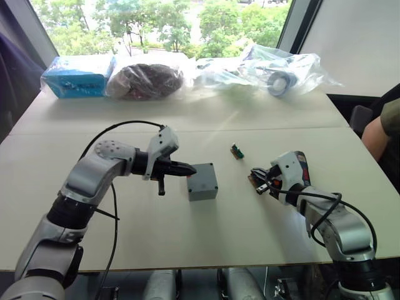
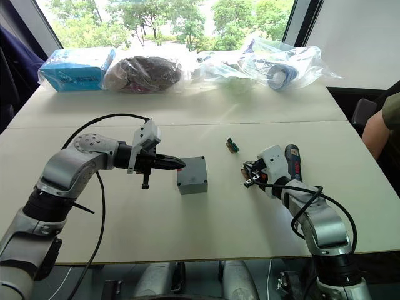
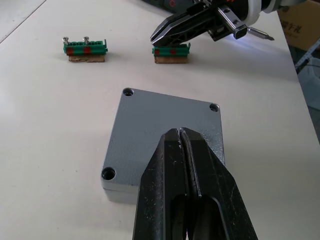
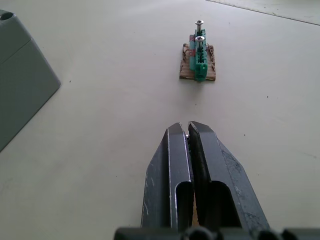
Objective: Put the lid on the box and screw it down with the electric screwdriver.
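Two tools work over the pale worktop (image 1: pixel 206 237). Nearest on the left, the left tool (image 3: pixel 181 132) has its black fingers pressed together, empty, its tips over the near edge of the lid (image 3: pixel 167 130). That lid sits flush on the box (image 1: pixel 202 182) at mid-worktop, with empty screw holes showing at three corners. To the right, the right tool (image 4: pixel 186 127) is closed with a small screw between its fingers, low over the worktop beside a green terminal block (image 3: pixel 171 51) on a brown pad. Just beyond lies the electric screwdriver (image 2: pixel 294 162), its tip glowing white. Farther off stands a second green block (image 4: pixel 199 59) bearing two upright screws. Along the far edge lie plastic bags (image 1: pixel 275 70) and a blue carton (image 1: pixel 78 76).
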You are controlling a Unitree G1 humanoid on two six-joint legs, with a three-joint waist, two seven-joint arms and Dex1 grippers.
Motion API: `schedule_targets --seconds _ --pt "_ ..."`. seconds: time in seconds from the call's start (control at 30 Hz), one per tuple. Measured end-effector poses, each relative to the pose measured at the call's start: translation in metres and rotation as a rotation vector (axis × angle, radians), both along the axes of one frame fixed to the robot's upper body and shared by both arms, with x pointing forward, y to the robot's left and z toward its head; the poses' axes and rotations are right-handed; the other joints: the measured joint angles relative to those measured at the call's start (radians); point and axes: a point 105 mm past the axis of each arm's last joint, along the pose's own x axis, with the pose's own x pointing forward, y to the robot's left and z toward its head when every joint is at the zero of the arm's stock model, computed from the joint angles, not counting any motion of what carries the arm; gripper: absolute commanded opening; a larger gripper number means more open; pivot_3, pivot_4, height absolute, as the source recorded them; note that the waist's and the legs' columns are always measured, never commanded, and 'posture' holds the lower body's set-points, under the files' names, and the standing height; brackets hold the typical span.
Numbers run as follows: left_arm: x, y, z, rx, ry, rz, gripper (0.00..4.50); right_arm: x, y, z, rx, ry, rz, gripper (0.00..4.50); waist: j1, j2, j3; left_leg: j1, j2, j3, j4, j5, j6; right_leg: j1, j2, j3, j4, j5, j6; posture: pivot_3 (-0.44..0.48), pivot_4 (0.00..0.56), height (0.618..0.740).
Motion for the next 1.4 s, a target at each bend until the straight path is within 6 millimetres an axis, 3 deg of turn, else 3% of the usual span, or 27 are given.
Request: schedule_targets --seconds 0.2,0.4,0.7,0.77,0.87,0.97,1.17,1.4 --pt "0.000 0.000 0.000 0.000 -0.001 0.002 0.00 0.001 -0.003 0.003 0.000 -0.010 -0.006 0.09 0.000 0.000 0.000 0.000 0.000 0.000 0.000 0.000 0.000 0.000 0.000 0.000 0.000 0.000 0.000 0.000 0.150 0.740" --pt "0.000 0.001 -0.002 0.000 0.005 0.007 0.00 0.001 0.000 0.029 0.018 -0.077 0.018 0.09 0.000 0.000 0.000 0.000 0.000 0.000 0.000 0.000 0.000 0.000 0.000 0.000 0.000 0.000 0.000 0.000 0.150 0.740" --pt "0.001 0.000 -0.002 -0.001 0.005 0.012 0.00 0.002 0.006 0.039 0.030 -0.085 0.036 0.09 0.000 0.000 0.000 0.000 0.000 0.000 0.000 0.000 0.000 0.000 0.000 0.000 0.000 0.000 0.000 0.000 0.150 0.740" --pt "0.003 0.007 -0.004 0.009 0.015 0.033 0.00 0.003 0.019 0.049 0.050 -0.100 0.081 0.09 -0.005 0.000 0.000 0.000 0.000 0.000 0.000 0.000 0.000 -0.001 0.000 0.000 0.001 0.000 0.000 0.000 0.150 0.740" --pt "0.011 0.023 -0.007 0.025 0.038 0.093 0.00 -0.002 0.054 0.068 0.087 -0.145 0.211 0.09 -0.008 0.000 0.000 0.000 0.001 0.001 0.000 0.000 0.000 -0.003 0.001 0.001 0.004 0.000 0.000 0.000 0.150 0.740" --pt "0.018 0.044 -0.003 0.037 0.036 0.156 0.00 -0.003 0.087 0.071 0.129 -0.145 0.312 0.09 -0.005 0.000 0.000 0.000 0.001 0.001 0.000 0.000 0.000 -0.004 0.002 0.001 0.004 0.000 0.000 0.000 0.150 0.740" --pt "0.020 0.052 0.001 0.028 0.019 0.191 0.00 0.000 0.107 0.050 0.128 -0.084 0.351 0.09 0.001 0.000 0.000 -0.001 -0.003 0.003 0.001 0.000 0.000 -0.004 -0.003 0.001 0.004 0.000 0.000 0.000 0.150 0.740" --pt "0.014 0.052 -0.006 0.032 0.037 0.197 0.00 0.003 0.107 0.049 0.115 -0.096 0.352 0.09 -0.001 0.000 0.000 -0.001 -0.001 0.002 0.001 0.000 0.000 -0.004 -0.002 0.001 0.005 0.000 0.000 0.000 0.150 0.740"
